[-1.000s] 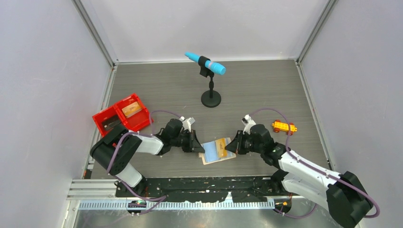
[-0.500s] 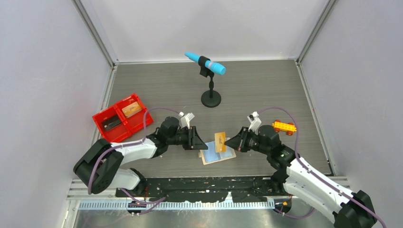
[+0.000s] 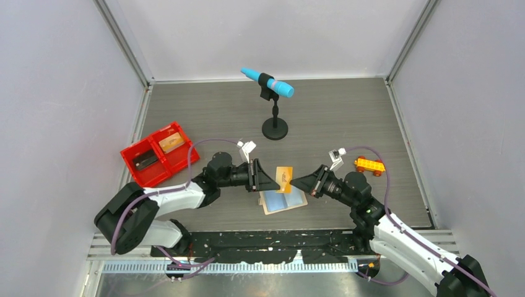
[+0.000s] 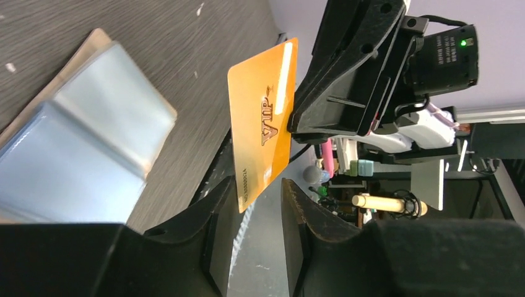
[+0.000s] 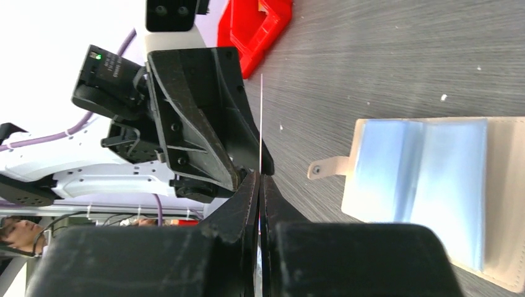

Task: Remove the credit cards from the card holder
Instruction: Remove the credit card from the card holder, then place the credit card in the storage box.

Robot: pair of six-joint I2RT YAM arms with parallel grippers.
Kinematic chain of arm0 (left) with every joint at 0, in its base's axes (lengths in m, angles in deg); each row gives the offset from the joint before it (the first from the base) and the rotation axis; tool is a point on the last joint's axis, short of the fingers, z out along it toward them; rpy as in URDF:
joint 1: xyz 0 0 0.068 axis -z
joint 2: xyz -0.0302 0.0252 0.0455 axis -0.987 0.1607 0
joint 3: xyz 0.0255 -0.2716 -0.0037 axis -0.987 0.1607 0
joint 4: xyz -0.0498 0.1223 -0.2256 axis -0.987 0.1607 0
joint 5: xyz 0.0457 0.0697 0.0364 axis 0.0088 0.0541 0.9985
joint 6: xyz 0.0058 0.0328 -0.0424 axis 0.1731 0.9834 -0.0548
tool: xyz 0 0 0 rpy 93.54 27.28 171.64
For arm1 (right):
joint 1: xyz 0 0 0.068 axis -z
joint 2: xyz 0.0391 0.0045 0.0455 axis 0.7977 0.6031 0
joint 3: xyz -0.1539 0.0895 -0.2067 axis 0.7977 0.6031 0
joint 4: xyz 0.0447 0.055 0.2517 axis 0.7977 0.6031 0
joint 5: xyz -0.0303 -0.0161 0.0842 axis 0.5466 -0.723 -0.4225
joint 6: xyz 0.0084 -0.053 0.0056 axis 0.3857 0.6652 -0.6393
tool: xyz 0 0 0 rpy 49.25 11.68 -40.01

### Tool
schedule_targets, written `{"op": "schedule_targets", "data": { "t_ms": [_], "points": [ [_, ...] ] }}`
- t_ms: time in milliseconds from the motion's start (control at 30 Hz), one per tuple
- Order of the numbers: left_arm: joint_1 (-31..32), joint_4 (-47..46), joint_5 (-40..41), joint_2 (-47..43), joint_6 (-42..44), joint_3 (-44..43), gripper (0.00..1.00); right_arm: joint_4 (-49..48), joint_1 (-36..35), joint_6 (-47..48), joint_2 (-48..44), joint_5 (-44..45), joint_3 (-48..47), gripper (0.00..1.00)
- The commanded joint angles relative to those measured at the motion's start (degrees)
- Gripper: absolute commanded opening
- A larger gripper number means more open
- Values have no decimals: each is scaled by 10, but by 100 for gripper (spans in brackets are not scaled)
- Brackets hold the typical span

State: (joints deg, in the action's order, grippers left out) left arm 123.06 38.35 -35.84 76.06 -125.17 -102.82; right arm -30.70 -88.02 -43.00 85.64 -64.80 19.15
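The orange card (image 3: 285, 179) hangs lifted, pinched by one long edge in the right gripper (image 3: 296, 182), its long axis crosswise to those fingers and its VIP face toward the left gripper (image 3: 275, 184). The left gripper's fingers stand spread just at the card's corner. Below both lies the card holder (image 3: 283, 202), open with its sleeves facing up.

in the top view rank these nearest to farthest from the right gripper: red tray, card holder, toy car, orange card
1. orange card, pinched in the right gripper.
2. card holder, open on the table just beneath.
3. toy car, off to the right.
4. red tray, far left.
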Motion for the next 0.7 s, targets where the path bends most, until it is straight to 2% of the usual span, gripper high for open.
{"op": "schedule_targets", "data": {
  "t_ms": [0,133,300,367,433,533,667],
  "points": [
    [6,-116,-12,21,-47,8,34,-71,2,-30,-12,1,3,5],
    [6,-169,-15,45,-74,15,31,-88,2,-40,-13,-2,13,5],
    [6,-214,-8,54,-94,28,4,-91,2,-29,-15,-13,20,5],
    [6,-210,-9,53,-89,29,0,-80,2,-5,-15,-24,14,9],
    [6,-200,-11,48,-80,31,0,-34,2,44,-15,-31,-11,22],
    [6,-180,-13,32,-64,35,0,83,4,156,-3,-45,-63,33],
    [6,-126,-27,8,-29,35,0,184,6,255,24,-81,-141,45]
  ]
}}
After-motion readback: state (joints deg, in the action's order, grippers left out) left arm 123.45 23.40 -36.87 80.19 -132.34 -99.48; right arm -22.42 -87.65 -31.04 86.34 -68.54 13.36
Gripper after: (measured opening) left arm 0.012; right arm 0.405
